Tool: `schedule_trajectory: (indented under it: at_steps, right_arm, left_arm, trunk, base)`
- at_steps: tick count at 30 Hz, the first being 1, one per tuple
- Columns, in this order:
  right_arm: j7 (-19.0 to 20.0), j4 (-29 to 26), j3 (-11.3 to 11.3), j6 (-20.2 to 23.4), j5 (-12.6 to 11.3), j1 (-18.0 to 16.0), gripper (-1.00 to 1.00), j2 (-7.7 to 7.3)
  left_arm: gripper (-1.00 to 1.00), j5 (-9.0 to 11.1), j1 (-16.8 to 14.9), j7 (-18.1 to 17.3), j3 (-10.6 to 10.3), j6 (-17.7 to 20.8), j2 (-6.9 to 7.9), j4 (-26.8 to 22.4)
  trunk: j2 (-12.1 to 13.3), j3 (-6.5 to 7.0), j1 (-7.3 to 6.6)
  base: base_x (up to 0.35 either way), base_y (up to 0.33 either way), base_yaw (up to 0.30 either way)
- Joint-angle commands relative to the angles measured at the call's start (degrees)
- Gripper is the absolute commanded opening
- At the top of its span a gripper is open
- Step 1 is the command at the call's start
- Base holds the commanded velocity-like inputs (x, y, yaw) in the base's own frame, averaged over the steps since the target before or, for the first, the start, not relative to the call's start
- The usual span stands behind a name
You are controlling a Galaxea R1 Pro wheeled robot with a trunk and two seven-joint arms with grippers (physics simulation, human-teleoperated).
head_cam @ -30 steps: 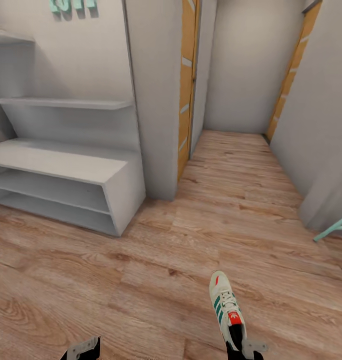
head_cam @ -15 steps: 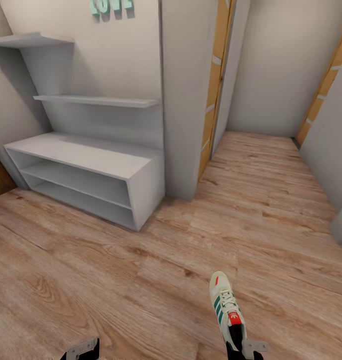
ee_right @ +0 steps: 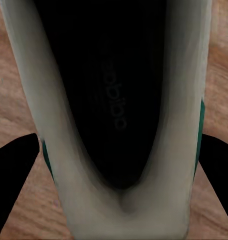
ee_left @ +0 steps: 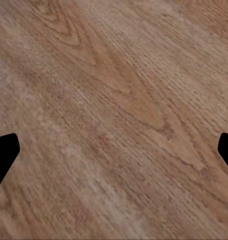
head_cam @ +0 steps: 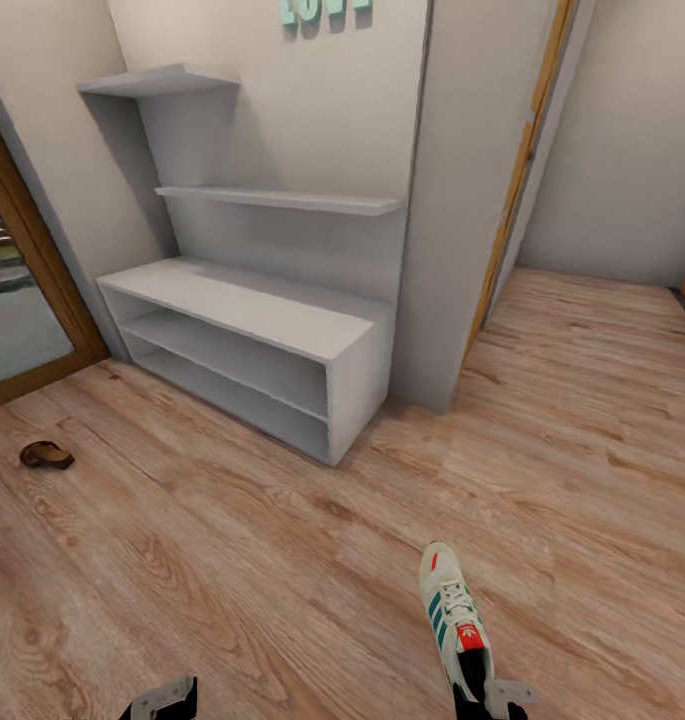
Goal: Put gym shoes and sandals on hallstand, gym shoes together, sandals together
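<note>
Wood-grain planks of the corridor floor (head_cam: 232,560) are filling the lower part of the head view, with the pale grey hallstand (head_cam: 272,330) standing against the wall. One gym shoe (head_cam: 454,620) is being carried well in front of the hallstand, toe pointing toward the wall and heel gripped by the right end effector (head_cam: 487,690). In the right wrist view the shoe's dark opening (ee_right: 114,100) and cream heel are sitting between the two black fingertips (ee_right: 14,165), which are pressing against its green-striped sides, so this end effector is clenching the shoe by its heel collar.

The left end effector (head_cam: 167,697) is hovering over bare floor in front of the hallstand; in its wrist view the two dark fingertips (ee_left: 4,152) are sitting wide apart with nothing between them but planks (ee_left: 114,120), so it is released.

One brown sandal (head_cam: 46,455) is lying on the floor off the hallstand's far end from the carried shoe, near a wood-framed glass door (head_cam: 27,270). Teal letters (head_cam: 322,10) are hanging on the wall above the hallstand's staggered shelves.
</note>
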Motion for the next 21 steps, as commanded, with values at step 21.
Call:
schedule_trajectory:
  at_steps: [21]
  right_arm:
    - [-0.16, 0.02, -0.32, -0.17, 0.46, -0.05, -1.00, 0.03]
  left_arm:
    - [1.00, -0.14, -0.03, 0.00, 0.09, -0.17, 0.12, 0.05]
  trunk:
    - [-0.02, -0.47, 0.00]
  base:
    - [0.187, 0.277, 0.281]
